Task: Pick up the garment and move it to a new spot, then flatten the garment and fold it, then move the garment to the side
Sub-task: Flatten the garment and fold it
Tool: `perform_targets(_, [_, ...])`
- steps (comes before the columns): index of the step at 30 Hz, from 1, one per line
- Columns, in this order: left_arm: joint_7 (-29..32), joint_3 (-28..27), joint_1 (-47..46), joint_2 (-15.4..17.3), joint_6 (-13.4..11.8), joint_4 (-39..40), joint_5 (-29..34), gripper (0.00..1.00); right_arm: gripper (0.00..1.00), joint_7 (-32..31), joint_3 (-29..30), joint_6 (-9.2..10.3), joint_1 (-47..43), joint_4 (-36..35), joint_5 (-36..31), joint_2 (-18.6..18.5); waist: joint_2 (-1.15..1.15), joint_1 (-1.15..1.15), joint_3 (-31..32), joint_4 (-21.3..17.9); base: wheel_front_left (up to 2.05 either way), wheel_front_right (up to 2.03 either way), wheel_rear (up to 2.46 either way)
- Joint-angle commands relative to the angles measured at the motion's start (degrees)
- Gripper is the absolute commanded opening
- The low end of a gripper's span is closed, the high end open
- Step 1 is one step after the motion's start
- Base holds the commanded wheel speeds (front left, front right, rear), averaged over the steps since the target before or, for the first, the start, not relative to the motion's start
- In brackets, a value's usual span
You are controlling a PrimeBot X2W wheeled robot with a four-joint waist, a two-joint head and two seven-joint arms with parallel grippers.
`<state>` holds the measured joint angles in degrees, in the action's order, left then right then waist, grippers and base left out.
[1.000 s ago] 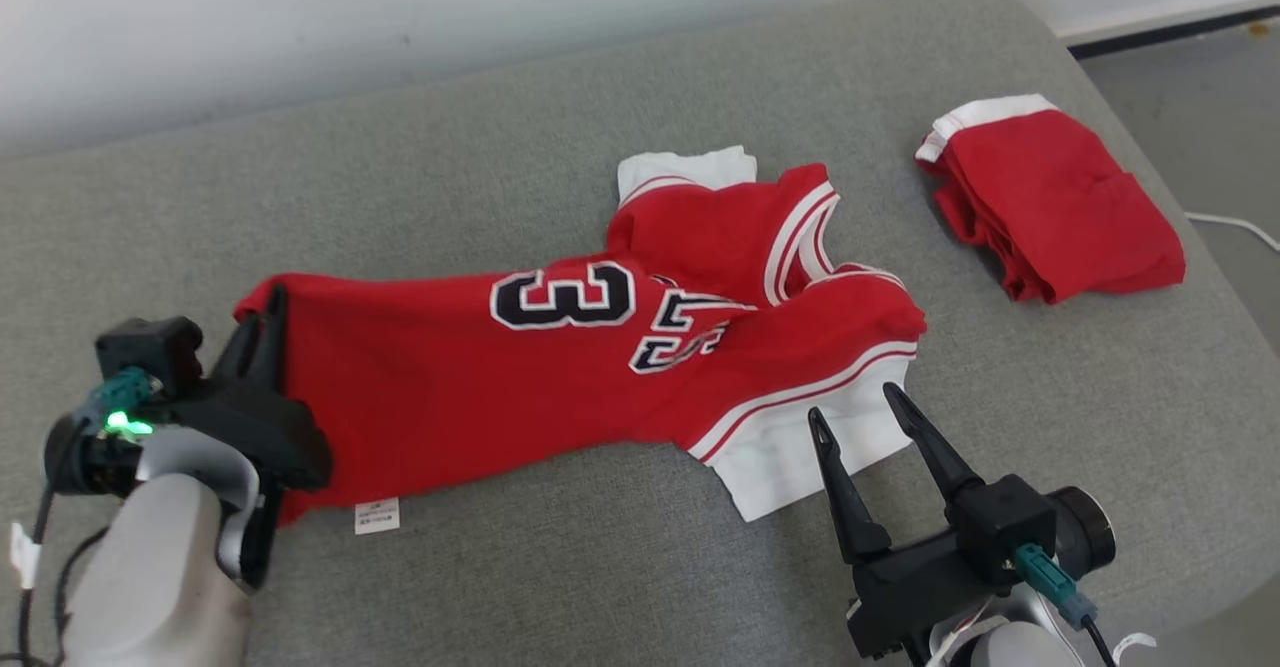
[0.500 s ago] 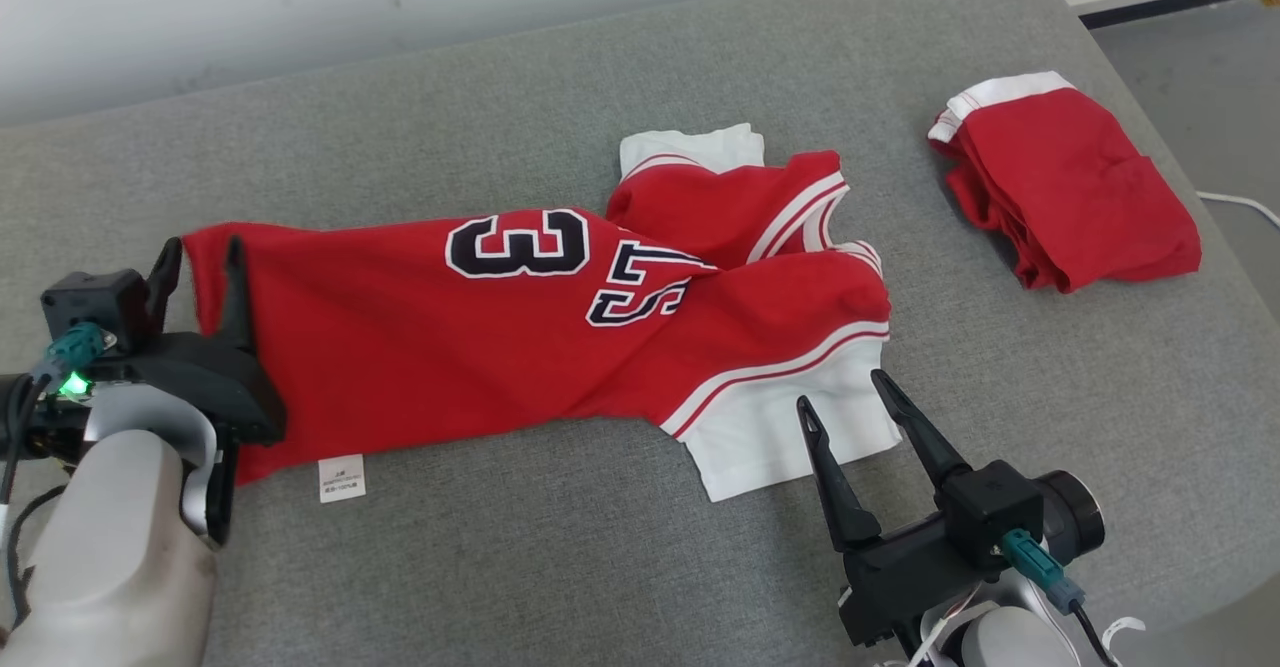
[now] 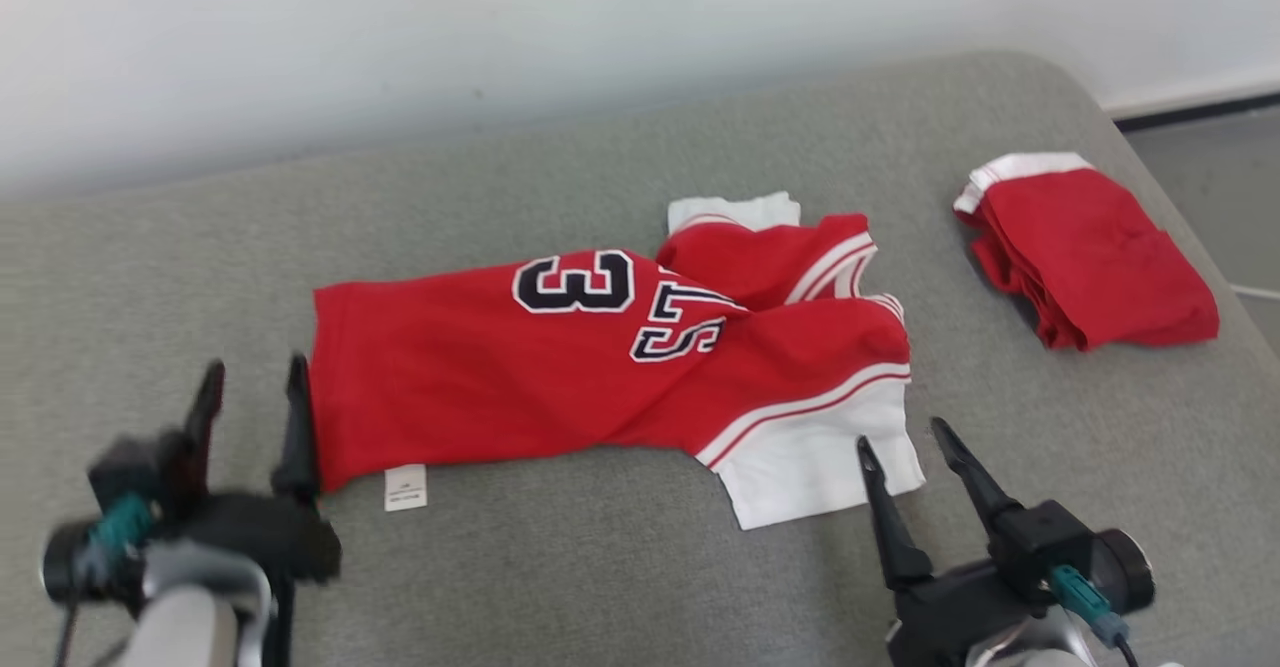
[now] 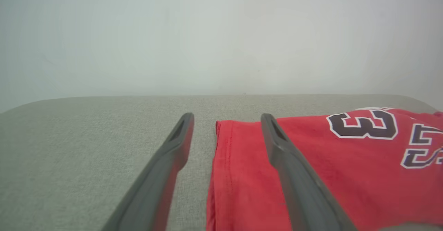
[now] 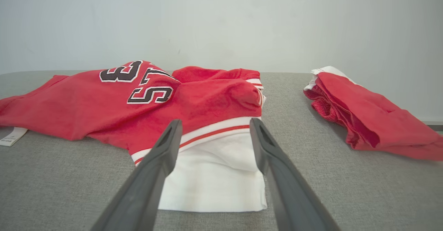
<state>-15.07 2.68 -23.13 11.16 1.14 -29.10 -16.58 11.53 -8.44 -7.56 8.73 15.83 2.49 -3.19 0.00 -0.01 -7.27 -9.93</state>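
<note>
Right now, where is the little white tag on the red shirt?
In the head view, the white tag lies on the grey cushion at the near left corner of the red jersey, just right of the left gripper.

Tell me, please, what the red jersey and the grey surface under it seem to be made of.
Red jersey: looks like soft knit fabric, matte; it creases and shows a stitched hem, with sewn-on numerals. Grey surface: apparently woven upholstery cloth, matte, with a fine speckled weave; its rounded corner suggests padding, though that is uncertain.
</note>
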Motion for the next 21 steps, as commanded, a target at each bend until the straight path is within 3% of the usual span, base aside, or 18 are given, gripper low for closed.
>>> perform_targets(1, [-0.1,-0.4,2.7,-0.6,0.1,1.9,0.9,1.0,1.0,-0.1,0.5,0.18,-0.9,0.0,0.1,-0.4,0.0,0.01,3.1,2.3,0.0,0.0,0.0])
perform_targets(10, [-0.1,-5.7,20.2,-6.0,-0.5,21.1,4.3,1.0,1.0,-0.7,4.9,0.18,-4.5,0.6,0.1,-1.6,0.0,0.01,7.7,5.4,0.0,0.0,0.0])
perform_targets(21, [-0.1,-5.8,30.7,-7.9,0.6,25.7,6.9,1.0,1.0,-0.5,8.6,0.18,-6.7,1.4,-1.4,-0.8,0.0,0.01,10.8,8.9,0.0,0.0,0.0])
